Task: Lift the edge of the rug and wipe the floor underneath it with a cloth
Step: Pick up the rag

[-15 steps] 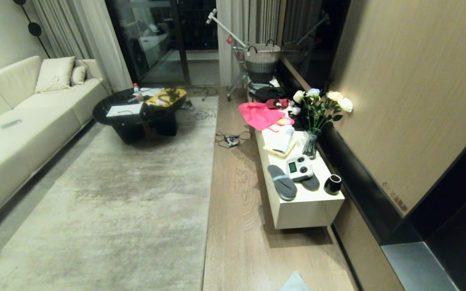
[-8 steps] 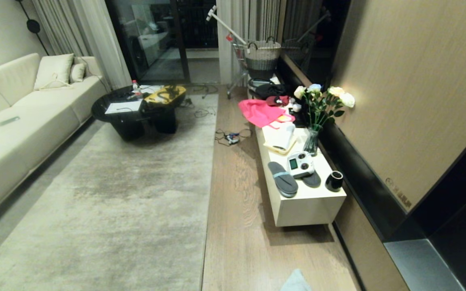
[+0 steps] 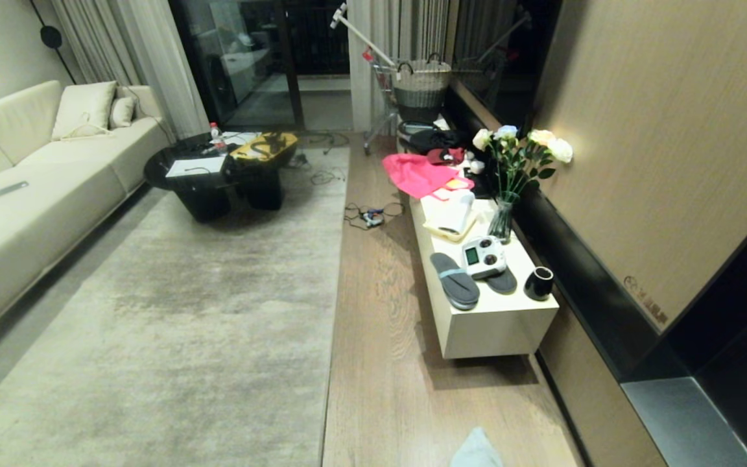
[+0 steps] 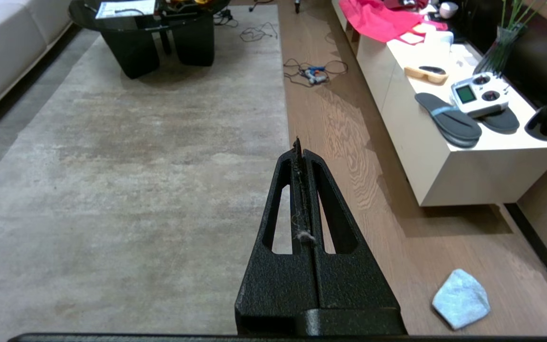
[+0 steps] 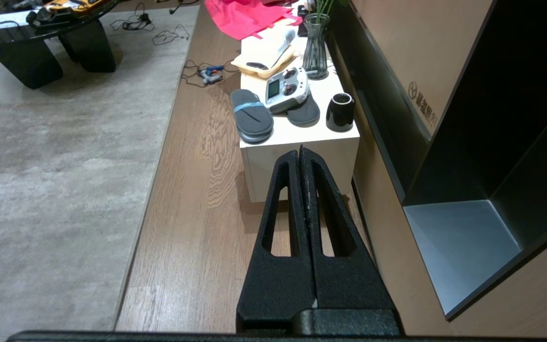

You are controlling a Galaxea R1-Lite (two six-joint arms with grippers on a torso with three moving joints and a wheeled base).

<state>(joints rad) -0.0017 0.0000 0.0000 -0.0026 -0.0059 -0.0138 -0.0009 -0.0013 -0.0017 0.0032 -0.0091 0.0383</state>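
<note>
The large beige-grey rug [image 3: 205, 311] lies flat; its straight edge [image 3: 333, 324] runs along the wood-plank floor [image 3: 380, 363]. The small pale blue cloth [image 3: 475, 451] rests on the floor at the near end, also seen in the left wrist view as the cloth [image 4: 461, 298]. Neither arm shows in the head view. My left gripper [image 4: 297, 142] is shut and empty, held high over the rug edge [image 4: 285, 118], with a bit of fluff stuck between its fingers. My right gripper [image 5: 301, 149] is shut and empty, above the floor [image 5: 197, 228] near the white cabinet.
A low white cabinet [image 3: 497, 331] along the right wall carries slippers, a controller, a black cup, a flower vase and pink fabric. Cables [image 3: 367, 217] lie on the floor farther on. A black coffee table [image 3: 218, 181] stands on the rug; a sofa [image 3: 23, 214] is left.
The whole head view has shifted as the camera moved; the cabinet and cloth sit slightly differently in the picture. Nothing in the room has moved.
</note>
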